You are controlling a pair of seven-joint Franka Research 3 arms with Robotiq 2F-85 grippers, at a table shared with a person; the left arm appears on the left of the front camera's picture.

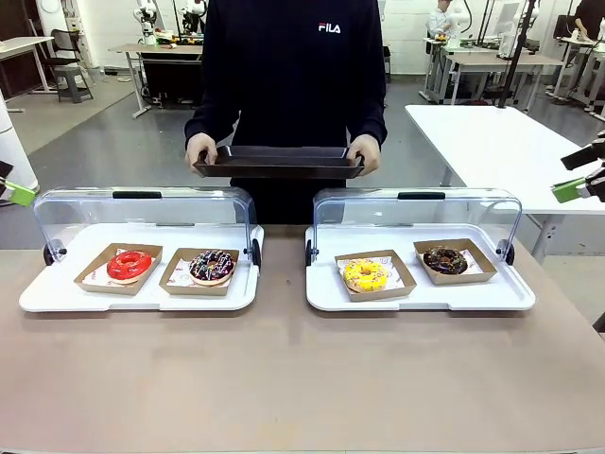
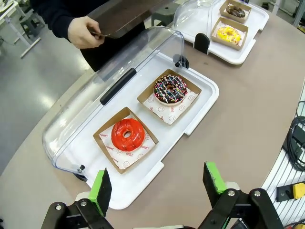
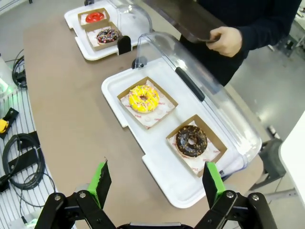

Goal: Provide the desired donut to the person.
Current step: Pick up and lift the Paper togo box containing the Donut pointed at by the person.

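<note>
L gripper (image 2: 157, 185), black w/ green pads: jaws wide apart, nothing btwn them, above the near edge of the left white plastic tray (image 1: 38, 293), by its red donut. In front view it sits at the far left edge, off the tan table (image 1: 284, 378). That tray's clear domed lid (image 1: 142, 213) is tipped back open. On it are two brown card boats (image 1: 180, 282) side by side: red-glazed ring donut (image 1: 129, 265) on the left, chocolate donut w/ coloured sprinkles (image 1: 212, 267) to its right.

Centre, far side: person in black sweatshirt (image 1: 293, 76) holds a dark rectangular serving tray (image 1: 279, 163) level, one hand (image 1: 200, 149) at each end.

Right white plastic tray (image 1: 515, 295), its lid (image 1: 416, 213) open too: yellow-iced donut (image 1: 365, 275) nearer centre, dark chocolate donut (image 1: 445, 260) to its right, slightly farther back, each in its own card boat.

R gripper (image 3: 156, 180): jaws wide apart, empty, above the tray's end by the dark donut.
</note>
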